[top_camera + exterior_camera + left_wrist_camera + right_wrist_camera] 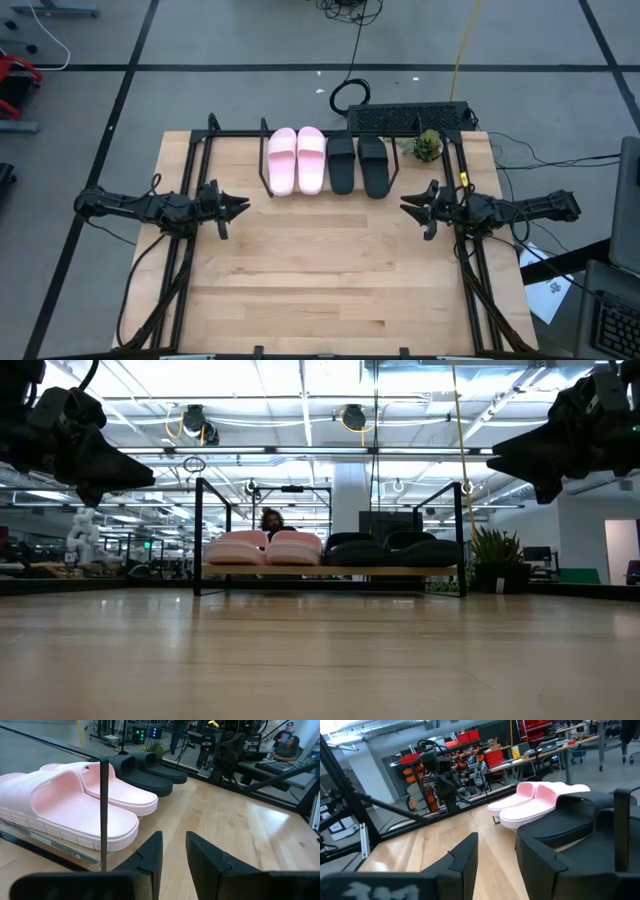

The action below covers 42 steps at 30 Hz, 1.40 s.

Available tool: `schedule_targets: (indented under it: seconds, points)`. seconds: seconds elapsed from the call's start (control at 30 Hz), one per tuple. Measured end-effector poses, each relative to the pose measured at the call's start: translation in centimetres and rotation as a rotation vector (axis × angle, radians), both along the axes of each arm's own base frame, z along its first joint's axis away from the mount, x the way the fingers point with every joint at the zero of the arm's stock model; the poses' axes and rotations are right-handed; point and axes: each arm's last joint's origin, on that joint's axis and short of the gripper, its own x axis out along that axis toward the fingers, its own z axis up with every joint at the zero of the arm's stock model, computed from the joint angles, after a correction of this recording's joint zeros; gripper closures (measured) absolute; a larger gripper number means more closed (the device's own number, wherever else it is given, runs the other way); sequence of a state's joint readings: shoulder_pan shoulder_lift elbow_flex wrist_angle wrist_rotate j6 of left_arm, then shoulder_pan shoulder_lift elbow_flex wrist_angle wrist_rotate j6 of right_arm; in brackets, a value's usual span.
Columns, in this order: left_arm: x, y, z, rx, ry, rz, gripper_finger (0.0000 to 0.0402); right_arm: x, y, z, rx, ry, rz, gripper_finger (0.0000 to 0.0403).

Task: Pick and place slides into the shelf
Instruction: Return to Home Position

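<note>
Two pale pink slides (297, 160) and two black slides (357, 165) lie side by side, soles down, on the board of the shelf (264, 150) at the table's far middle. In the low view the pink slides (265, 547) and black slides (385, 550) rest on the board between the upright bars (197, 535). My left gripper (243, 207) hangs open above the table, left of the shelf and on its near side, and holds nothing (174, 855). My right gripper (405, 205) hangs open on the right, likewise holding nothing (495, 855).
A black keyboard-like unit (410, 118) and a small green plant (428, 146) stand at the far right behind the shelf. Bare wooden tabletop (320, 260) stretches between the two arms and toward the near edge. A person (270, 520) sits in the room beyond.
</note>
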<state>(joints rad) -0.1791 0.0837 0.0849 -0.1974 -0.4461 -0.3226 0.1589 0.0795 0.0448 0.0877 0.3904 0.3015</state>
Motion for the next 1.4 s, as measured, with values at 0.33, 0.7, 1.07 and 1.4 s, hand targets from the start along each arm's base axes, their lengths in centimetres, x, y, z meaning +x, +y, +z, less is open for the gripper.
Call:
schedule_targets:
  seconds: [0.33,0.7,1.07,1.4]
  points:
    - [0.00,0.00,0.00,0.000,0.000,0.000,0.0316,0.00,0.00,0.26,0.004,-0.028,0.000,0.0282]
    - [0.00,0.00,0.00,0.000,0.000,0.000,0.0316,0.00,0.00,0.30,0.005,-0.032,0.000,0.0282]
    - [0.00,0.00,0.00,0.001,0.000,0.000,0.0316,0.00,0.00,0.31,0.005,-0.034,0.000,0.0282]
    - [0.00,0.00,0.00,0.001,0.000,0.000,0.0316,0.00,0.00,0.32,0.005,-0.034,0.000,0.0282]
